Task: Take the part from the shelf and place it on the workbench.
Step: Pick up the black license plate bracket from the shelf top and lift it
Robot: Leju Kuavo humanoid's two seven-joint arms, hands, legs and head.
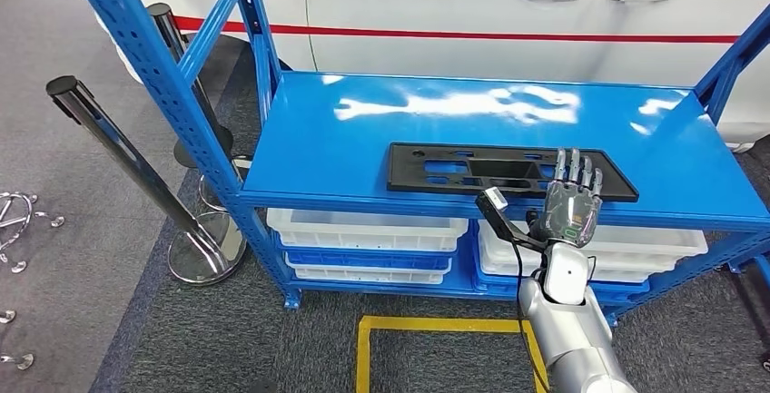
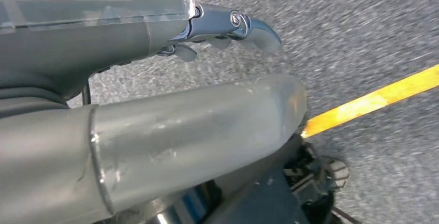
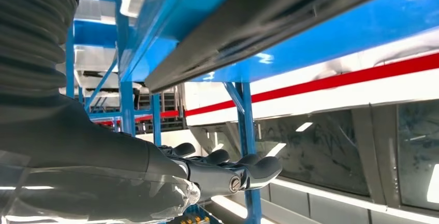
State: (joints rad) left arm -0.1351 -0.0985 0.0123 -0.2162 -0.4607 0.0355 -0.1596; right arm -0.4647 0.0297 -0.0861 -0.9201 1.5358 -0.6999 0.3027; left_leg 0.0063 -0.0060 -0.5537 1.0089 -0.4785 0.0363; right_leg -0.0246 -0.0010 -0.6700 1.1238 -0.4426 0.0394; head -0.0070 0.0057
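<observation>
Just beyond the fingers of the right hand, a flat black part lies on the top level of a blue shelf. This long panel has several cut-outs and runs parallel to the shelf's front edge, close to that edge. Seen from the head, the right hand is raised in front of the shelf at the part's right portion, fingers extended upward and spread, their tips overlapping the part; whether they touch it cannot be told. Nothing is held, and the fingers are released. From the right wrist, the same fingers reach out straight and loose, with the blue shelf edge and the dark underside of the part close by them.

Below the fingers, white bins sit on the shelf's lower levels. Behind the shelf stands a white car with a red stripe. Well to the left of the fingers, chrome barrier posts lean over the grey carpet. A yellow floor line marks the carpet in front of the shelf.

The left hand hangs over grey carpet crossed by a yellow stripe; its fingers are slightly curled and hold nothing.
</observation>
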